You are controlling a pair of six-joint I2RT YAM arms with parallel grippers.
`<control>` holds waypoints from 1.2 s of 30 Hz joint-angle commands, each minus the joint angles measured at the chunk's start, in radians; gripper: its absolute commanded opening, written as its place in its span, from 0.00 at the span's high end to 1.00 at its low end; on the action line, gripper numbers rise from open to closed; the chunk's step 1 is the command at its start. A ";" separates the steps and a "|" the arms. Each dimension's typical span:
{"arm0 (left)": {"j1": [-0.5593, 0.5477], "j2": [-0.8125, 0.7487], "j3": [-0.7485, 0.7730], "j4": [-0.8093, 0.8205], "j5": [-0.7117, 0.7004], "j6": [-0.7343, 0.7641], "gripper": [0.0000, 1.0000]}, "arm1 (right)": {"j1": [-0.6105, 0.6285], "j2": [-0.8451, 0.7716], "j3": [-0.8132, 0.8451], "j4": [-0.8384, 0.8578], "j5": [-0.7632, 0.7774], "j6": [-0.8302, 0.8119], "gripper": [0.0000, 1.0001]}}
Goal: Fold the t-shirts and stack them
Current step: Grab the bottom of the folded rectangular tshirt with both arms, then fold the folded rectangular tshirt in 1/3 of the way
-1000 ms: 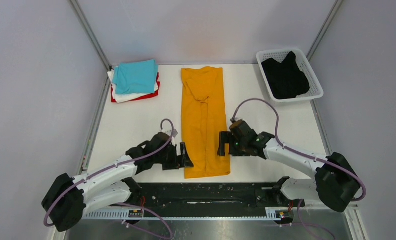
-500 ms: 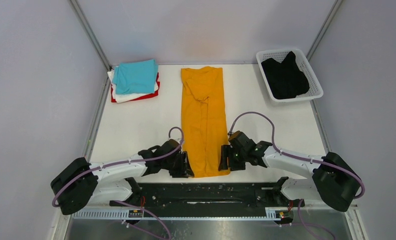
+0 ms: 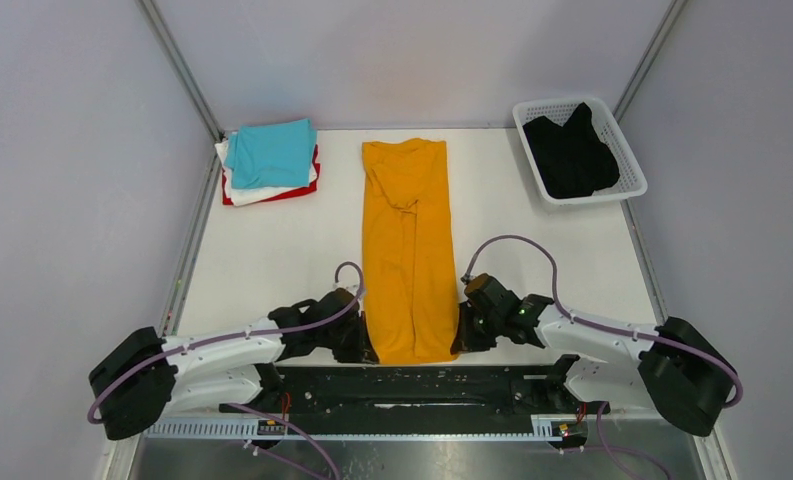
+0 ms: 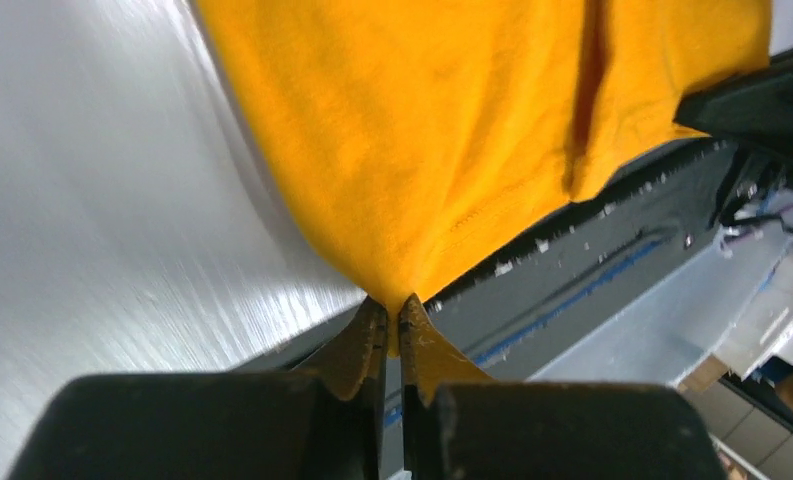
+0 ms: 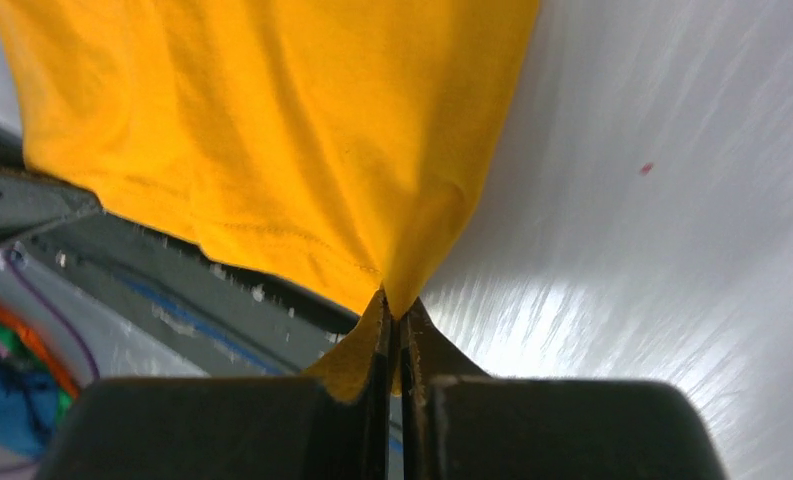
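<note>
Left gripper [image 4: 392, 312] and right gripper [image 5: 394, 306] pulled back to the near hem of the orange shirt [image 3: 408, 250]. Each clamps a corner.

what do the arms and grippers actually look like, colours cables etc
The left arm and right arm both have white links between bulky black joint housings. A mauve cable loops along each. The left gripper and right gripper have blocky black bodies and thin tapered fingers that look yellow-brown. No markings show.
</note>
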 commanded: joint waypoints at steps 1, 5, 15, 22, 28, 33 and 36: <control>-0.027 -0.107 -0.018 -0.022 0.083 0.009 1.00 | 0.028 -0.102 -0.029 -0.062 -0.141 -0.013 1.00; -0.003 -0.123 0.027 0.015 0.094 0.022 1.00 | 0.028 -0.142 0.027 -0.048 -0.103 -0.009 0.99; 0.187 0.048 0.285 0.038 -0.016 0.188 1.00 | -0.067 -0.003 0.284 -0.039 0.110 -0.133 0.98; 0.357 0.263 0.444 0.082 -0.036 0.229 1.00 | -0.223 0.180 0.451 0.006 0.091 -0.167 0.98; 0.443 0.413 0.608 0.064 -0.072 0.288 1.00 | -0.307 0.326 0.604 0.020 0.101 -0.204 0.97; 0.488 0.534 0.734 0.058 -0.047 0.323 1.00 | -0.354 0.455 0.714 0.026 0.051 -0.218 0.96; 0.512 0.604 0.799 0.034 -0.048 0.339 1.00 | -0.378 0.518 0.768 0.026 0.032 -0.219 0.94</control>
